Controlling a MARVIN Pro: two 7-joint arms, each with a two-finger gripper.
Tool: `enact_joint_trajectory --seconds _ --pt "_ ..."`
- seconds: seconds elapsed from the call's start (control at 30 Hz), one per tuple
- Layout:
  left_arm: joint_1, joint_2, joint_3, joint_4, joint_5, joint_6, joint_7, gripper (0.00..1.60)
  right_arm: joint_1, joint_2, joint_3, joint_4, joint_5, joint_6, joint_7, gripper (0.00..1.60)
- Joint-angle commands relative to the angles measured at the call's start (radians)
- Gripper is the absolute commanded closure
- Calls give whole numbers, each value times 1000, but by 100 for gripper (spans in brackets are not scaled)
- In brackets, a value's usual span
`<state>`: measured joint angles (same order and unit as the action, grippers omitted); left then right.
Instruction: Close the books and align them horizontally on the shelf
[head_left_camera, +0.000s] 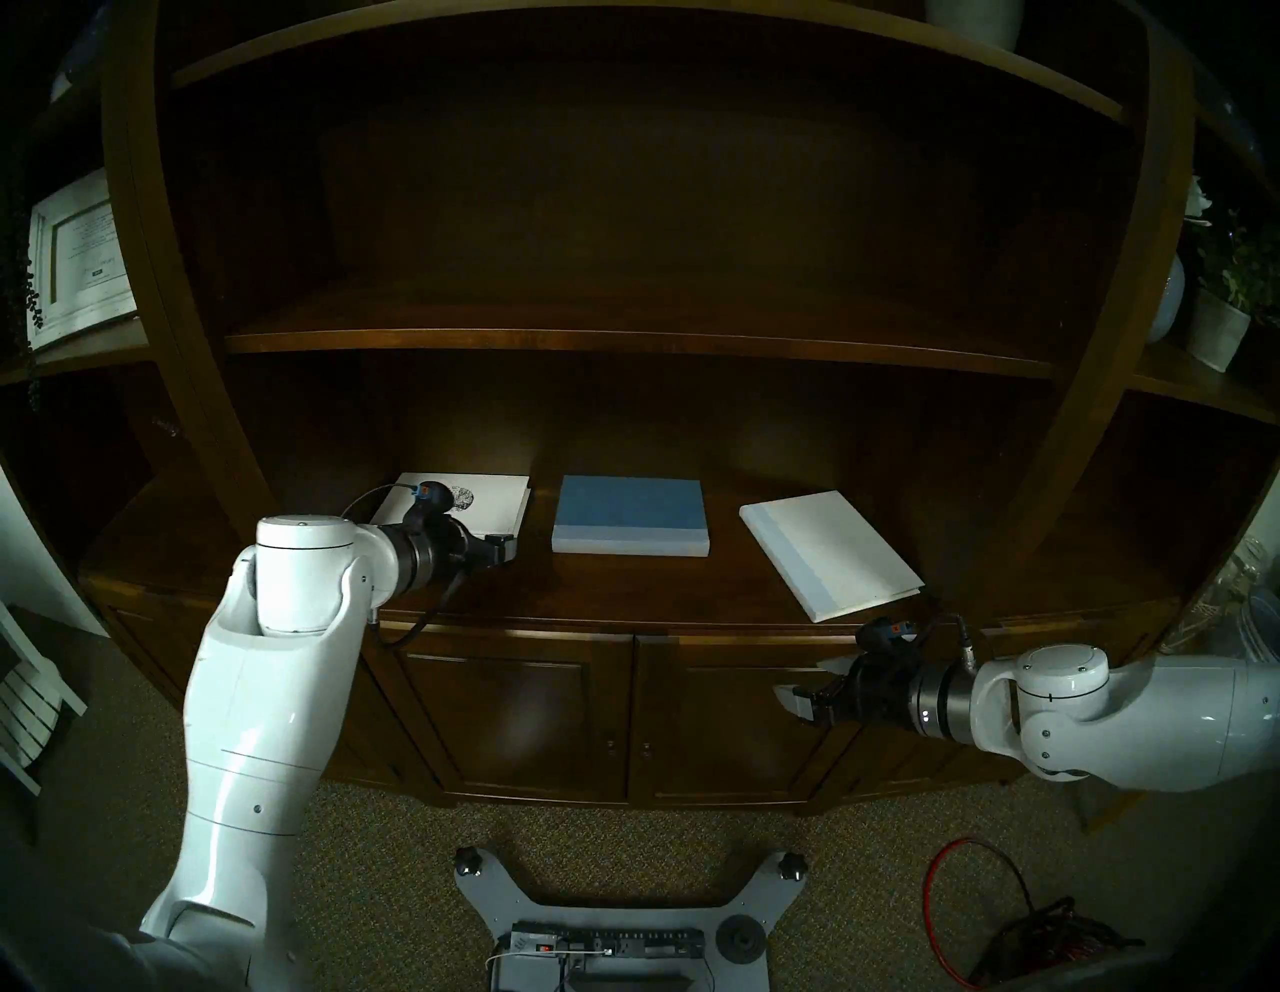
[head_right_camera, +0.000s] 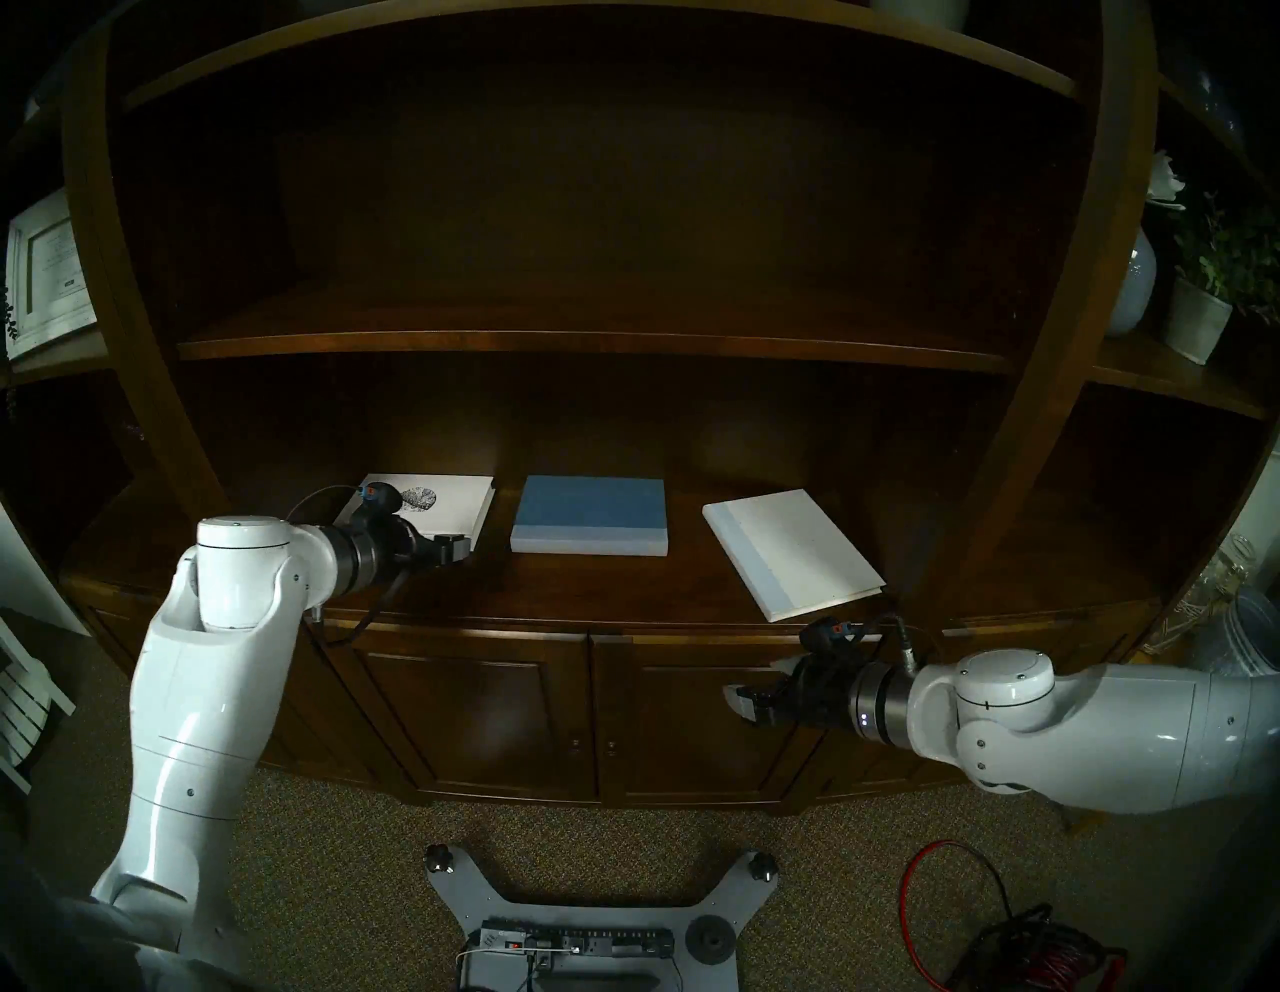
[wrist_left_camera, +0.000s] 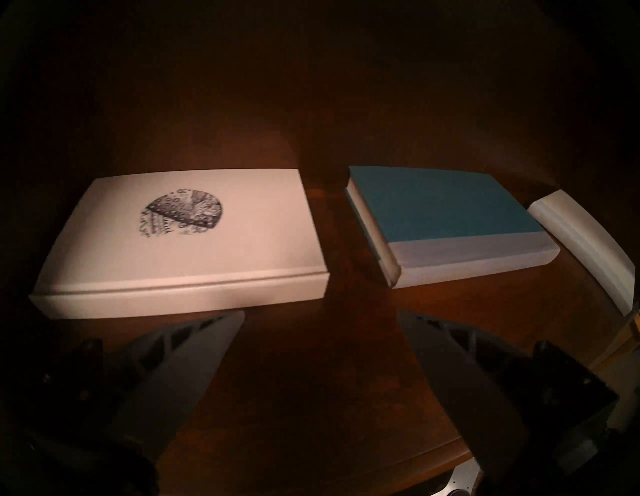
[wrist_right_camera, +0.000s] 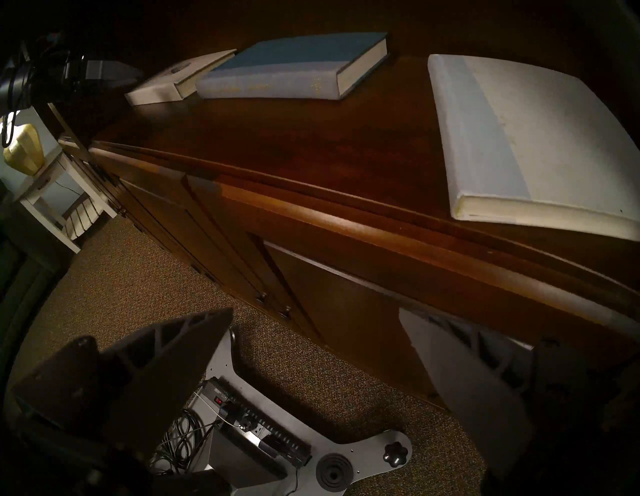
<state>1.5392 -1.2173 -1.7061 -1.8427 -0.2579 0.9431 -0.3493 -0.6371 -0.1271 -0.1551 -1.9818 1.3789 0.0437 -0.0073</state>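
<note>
On the shelf all three books lie closed: the emblem book and blue book sit square, while the plain white book is skewed, one corner near the curved front edge. Both the left pincer and right pincer are open and empty. A careless nudge while straightening could tip that book off the edge.

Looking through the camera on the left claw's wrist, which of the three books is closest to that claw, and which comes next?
Nearest first, from the left gripper:
1. White book with the speckled emblem: just ahead of the left finger, on the view's left.
2. Blue book: ahead on the right, slightly farther back.
3. Plain white book: at the far right edge, turned askew.
</note>
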Motion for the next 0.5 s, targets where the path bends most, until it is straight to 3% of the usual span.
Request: enact_joint_trajectory --seconds 0.0,0.47 --pt "80 95 -100 -72 -22 -42 -68 0 18 -1 17 -1 -1 -5 -1 0" --pt "218 166 -227 -112 -79 -142 -250 0 20 -1 18 -1 -1 -6 -1 0"
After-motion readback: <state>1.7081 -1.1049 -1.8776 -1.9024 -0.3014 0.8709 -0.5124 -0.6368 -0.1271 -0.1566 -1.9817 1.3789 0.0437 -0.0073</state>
